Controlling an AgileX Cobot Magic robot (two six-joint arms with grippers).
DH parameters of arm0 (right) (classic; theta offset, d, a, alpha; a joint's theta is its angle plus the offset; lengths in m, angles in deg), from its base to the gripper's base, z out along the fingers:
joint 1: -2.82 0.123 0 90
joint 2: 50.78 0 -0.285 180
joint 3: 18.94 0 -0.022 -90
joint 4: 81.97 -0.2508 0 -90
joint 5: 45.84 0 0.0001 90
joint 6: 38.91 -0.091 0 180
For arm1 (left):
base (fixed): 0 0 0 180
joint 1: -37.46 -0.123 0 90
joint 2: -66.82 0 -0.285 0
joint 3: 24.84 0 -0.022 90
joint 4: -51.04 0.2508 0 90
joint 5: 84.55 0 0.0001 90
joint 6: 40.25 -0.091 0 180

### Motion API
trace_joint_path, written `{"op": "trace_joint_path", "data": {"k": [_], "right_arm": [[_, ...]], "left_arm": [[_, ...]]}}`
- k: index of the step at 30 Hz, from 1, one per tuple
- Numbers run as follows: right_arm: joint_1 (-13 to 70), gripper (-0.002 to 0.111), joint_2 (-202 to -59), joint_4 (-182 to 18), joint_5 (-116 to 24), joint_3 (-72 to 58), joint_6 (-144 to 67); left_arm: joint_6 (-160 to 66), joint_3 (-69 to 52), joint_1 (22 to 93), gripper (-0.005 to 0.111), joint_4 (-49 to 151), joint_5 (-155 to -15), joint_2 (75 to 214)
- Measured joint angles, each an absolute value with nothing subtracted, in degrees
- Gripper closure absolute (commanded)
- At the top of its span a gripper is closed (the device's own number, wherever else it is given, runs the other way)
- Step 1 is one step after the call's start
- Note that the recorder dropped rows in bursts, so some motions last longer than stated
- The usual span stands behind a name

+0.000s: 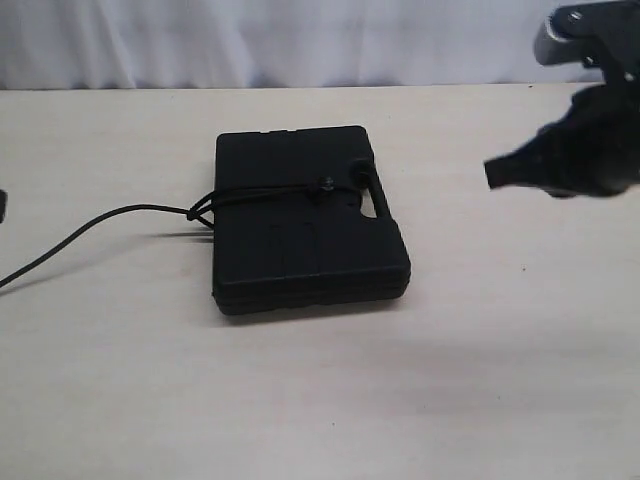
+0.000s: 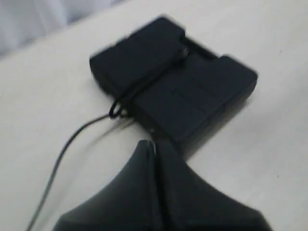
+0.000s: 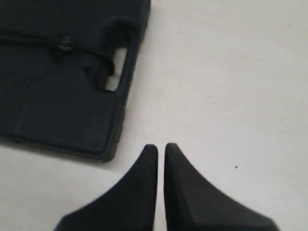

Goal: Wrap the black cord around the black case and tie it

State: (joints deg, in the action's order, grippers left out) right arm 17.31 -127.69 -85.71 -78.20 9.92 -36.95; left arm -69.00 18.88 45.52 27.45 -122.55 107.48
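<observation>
Black case (image 1: pixel 305 240) lies flat mid-table (image 1: pixel 300 400). Black cord (image 1: pixel 262 192) crosses its lid to the handle cut-out, knotted near the handle, with the tail trailing left over the table. Right gripper (image 3: pixel 160 147): fingers pressed together, empty, off to the case's right. Left gripper (image 2: pixel 152 143): likewise closed, empty, clear of the case.

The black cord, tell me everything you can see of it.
The black cord is thin and dull black; its weave is too fine to tell. One stretch lies taut across the lid of the black case, with a small knot near the handle cut-out, where it seems to dip in. At the case's opposite edge it forms a small loop, then a slack tail curves over the table and out of the exterior view. It touches only the case and the table.
</observation>
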Motion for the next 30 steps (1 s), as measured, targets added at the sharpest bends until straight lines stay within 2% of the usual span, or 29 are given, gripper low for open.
{"op": "trace_joint_path", "data": {"k": [4, 6, 9, 12, 19, 30], "right_arm": [[21.70, 0.104, -109.24, -85.71, -61.41, 28.00, -36.68], [23.27, 0.104, -101.22, -85.71, -49.62, 36.04, -35.82], [24.54, 0.104, -93.10, -85.71, -34.41, 44.81, -34.73], [24.80, 0.104, -87.93, -85.89, -25.37, 50.21, -34.47], [24.80, 0.104, -79.74, -86.16, -21.94, 54.97, -34.22], [24.69, 0.104, -74.28, -86.16, -22.30, 57.90, -33.97]], "left_arm": [[-72.50, 26.39, 48.67, 0.107, 26.47, -110.97, 89.47], [-73.07, 31.51, 48.78, 0.107, 24.64, -100.67, 83.10], [-73.07, 38.35, 48.78, 0.107, 20.28, -89.16, 78.05], [-73.07, 42.53, 48.78, 0.107, 17.77, -86.88, 76.30], [-73.07, 43.60, 48.78, 0.107, 16.85, -90.80, 76.02], [-73.07, 43.80, 48.78, 0.107, 20.93, -91.56, 76.02]]}}
